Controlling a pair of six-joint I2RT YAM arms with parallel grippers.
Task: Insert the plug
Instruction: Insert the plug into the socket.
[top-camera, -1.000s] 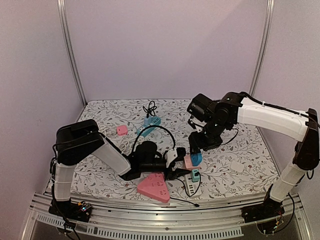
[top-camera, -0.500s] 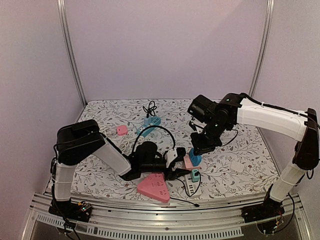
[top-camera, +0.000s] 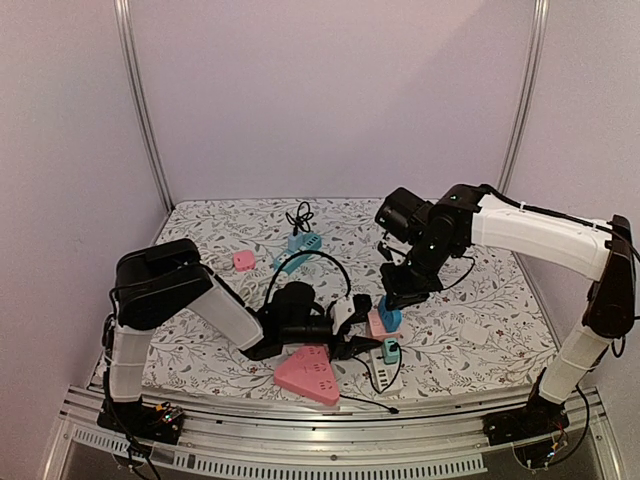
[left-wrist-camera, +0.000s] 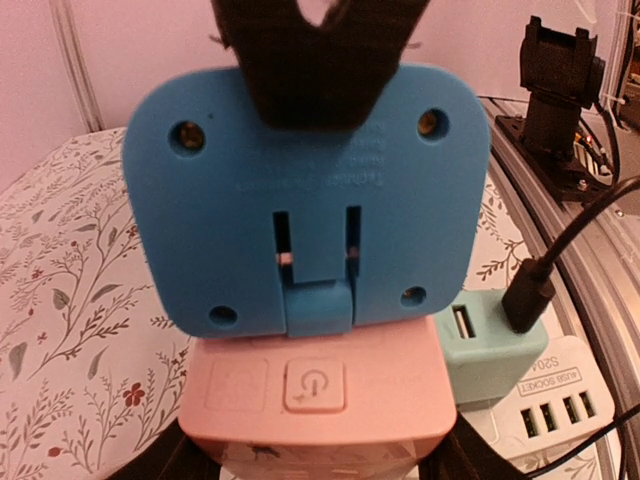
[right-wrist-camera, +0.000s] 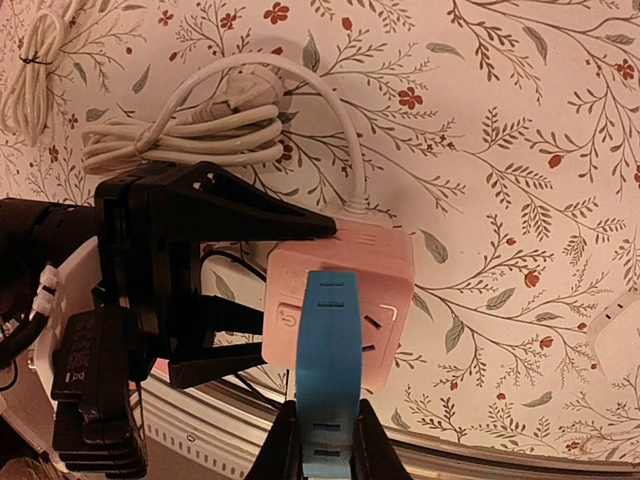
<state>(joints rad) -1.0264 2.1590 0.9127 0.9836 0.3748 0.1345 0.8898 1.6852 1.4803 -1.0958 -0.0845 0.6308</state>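
**A:** Starting with the right gripper (top-camera: 397, 298): pinched shut on the blue plug (top-camera: 390, 318), gripping it by the upper edge.

**B:** And hanging it directly over the pink socket block (top-camera: 377, 324). No sideways offset to speak of in the right wrist view. Straight down from the fingers, nothing else.

**A:** Touching?

**B:** Looks that way from the left wrist. Seems to rest its lower edge on the block's top face, just beyond the power button (left-wrist-camera: 314, 385). Can't tell whether any prongs are in, since the seam hides them.

**A:** Orientation?

**B:** Upright, as a thin slab. Shows edge-on from above and cuts across the middle of the socket face. Leaves two slots (right-wrist-camera: 375, 321) showing just to the side.

**A:** Over to the left gripper (top-camera: 362, 325).

**B:** Partly spread but filled. Brackets the block with a finger (right-wrist-camera: 230, 222) on each side and braces it from the left.

**A:** So which arm for the push?

**B:** The right, no question: holds the plug and sits above the target. Reads as a plain vertical press next, with the left only steadying the block.

**A:** Anything crowding the path?

**B:** Only a mint USB charger (left-wrist-camera: 490, 350) just beside the block, with a black cable (left-wrist-camera: 545, 270) plugged into it. Near, but off the line of travel.
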